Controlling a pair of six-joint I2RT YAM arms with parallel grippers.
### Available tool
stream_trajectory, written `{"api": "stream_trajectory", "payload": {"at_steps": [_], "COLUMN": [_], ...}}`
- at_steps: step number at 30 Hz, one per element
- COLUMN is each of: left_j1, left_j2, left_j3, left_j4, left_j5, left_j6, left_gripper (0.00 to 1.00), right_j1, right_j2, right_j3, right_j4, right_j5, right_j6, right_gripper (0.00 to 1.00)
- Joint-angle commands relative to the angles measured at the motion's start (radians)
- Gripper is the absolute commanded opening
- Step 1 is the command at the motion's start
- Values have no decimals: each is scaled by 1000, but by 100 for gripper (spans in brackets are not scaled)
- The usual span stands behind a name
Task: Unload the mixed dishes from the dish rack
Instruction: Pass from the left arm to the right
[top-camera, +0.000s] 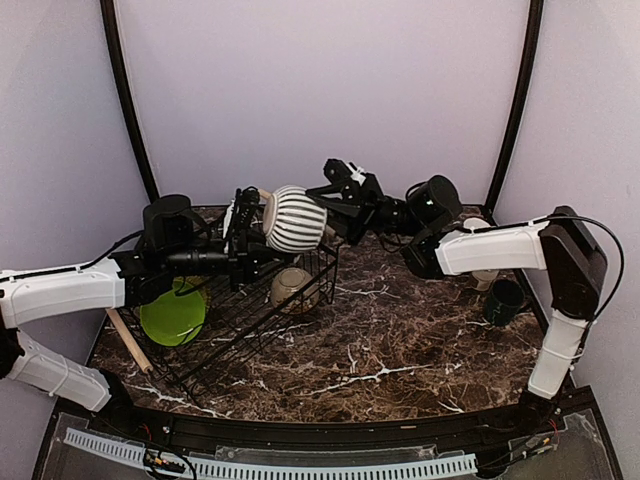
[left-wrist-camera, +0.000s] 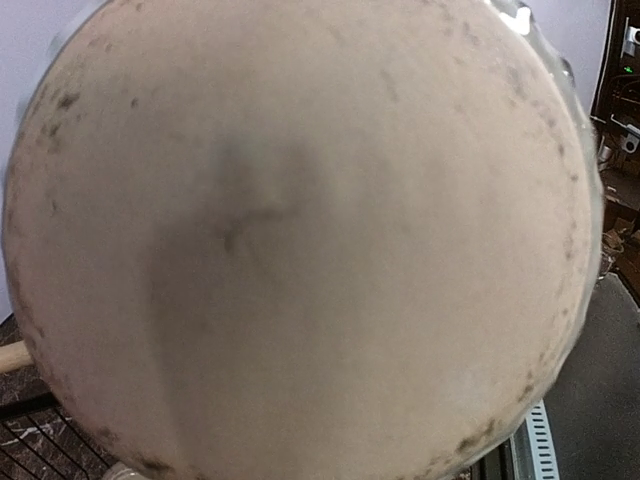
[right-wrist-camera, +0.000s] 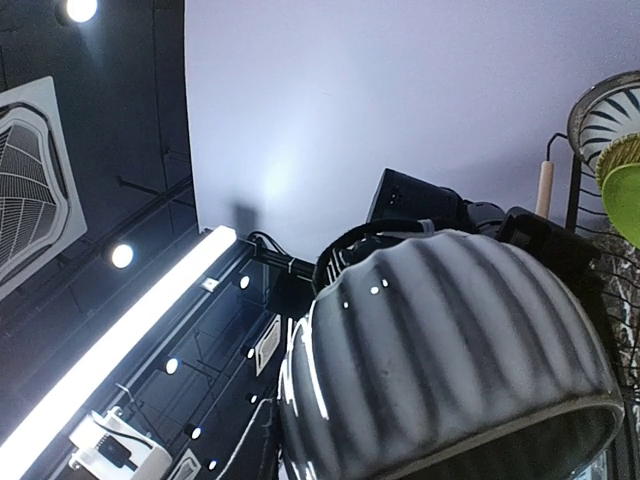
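A striped mug (top-camera: 295, 218), white with dark ribs, hangs in the air above the black wire dish rack (top-camera: 235, 325). My left gripper (top-camera: 250, 225) is at its base on the left side and appears shut on it; its pale speckled surface (left-wrist-camera: 300, 240) fills the left wrist view and hides the fingers. My right gripper (top-camera: 327, 210) is against the mug's right side, jaws nearly shut. The ribbed wall (right-wrist-camera: 460, 340) fills the lower right of the right wrist view. A lime green plate (top-camera: 172, 312) and a cream bowl (top-camera: 293, 288) sit in the rack. The black-and-white plate (right-wrist-camera: 612, 108) shows at the right wrist view's edge.
A dark teal mug (top-camera: 503, 300) stands on the marble table at the right, with a small white cup (top-camera: 482, 276) behind it under my right arm. The rack's wooden handle (top-camera: 130, 342) sticks out at the left. Black frame poles stand at both back corners.
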Motion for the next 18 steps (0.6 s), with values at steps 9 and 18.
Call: {"api": "stream_trajectory", "payload": {"at_steps": [9,18], "left_j1": [-3,-4], "left_j2": [3,-29], "left_j3": [5,-12], "left_j4": [67,10], "left_j5": [-49,-100], "left_j6": [-47,-93], "left_gripper": [10,78], "right_j1": [0,-56], "right_j2": [-26,-118], "right_j3": [46,12], "right_j4": [171,76], "right_j5": [36,38], "right_j6": [-72,-213], "right_gripper": [0,0]}}
